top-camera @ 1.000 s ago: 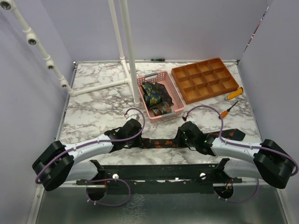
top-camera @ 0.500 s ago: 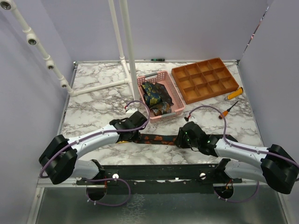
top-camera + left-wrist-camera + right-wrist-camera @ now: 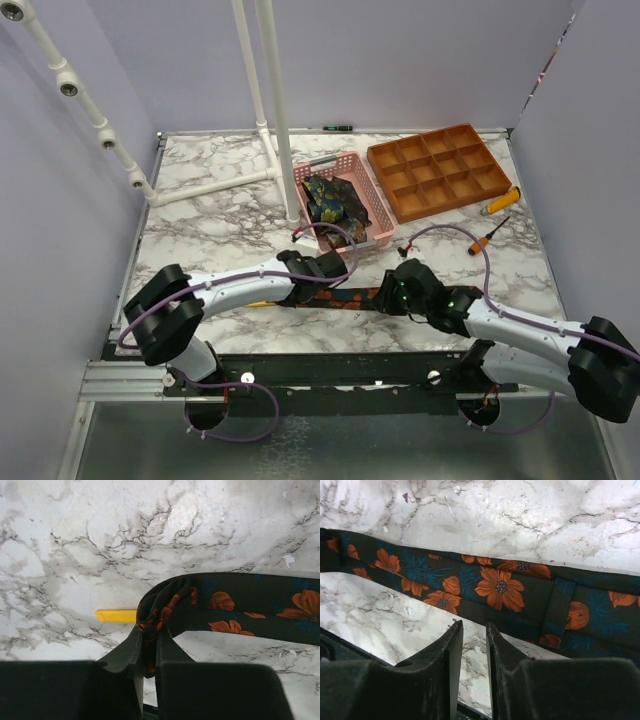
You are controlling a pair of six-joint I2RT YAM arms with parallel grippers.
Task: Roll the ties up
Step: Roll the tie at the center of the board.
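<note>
The flowered tie (image 3: 350, 297) lies stretched along the front of the counter (image 3: 200, 225), roughly parallel to its near edge and close to the black rail (image 3: 330, 368) there. The left tool (image 3: 149, 640) is clenched on the tie's bunched left end. The fabric is gathered up between the fingers, and the rest runs flat to the right. The right tool (image 3: 472, 630) is released: its fingers stand a narrow gap apart with only marble between them, just beside the tie's long edge.

A yellow strip (image 3: 116, 615) lies flat on the counter just left of the bunched end. Close behind the left tool stands the pink basket (image 3: 372, 205) holding other ties (image 3: 328, 205). The left arm's purple cable (image 3: 345, 235) arcs over the basket's near rim, and only a narrow band of marble separates tie and basket.

Right of the basket sits the orange compartment tray (image 3: 440, 170), with two screwdrivers (image 3: 497, 203) near the right edge. A white pipe frame (image 3: 270, 120) rises at the back left. The widest bare marble is on the left side — between that frame and the left arm.
</note>
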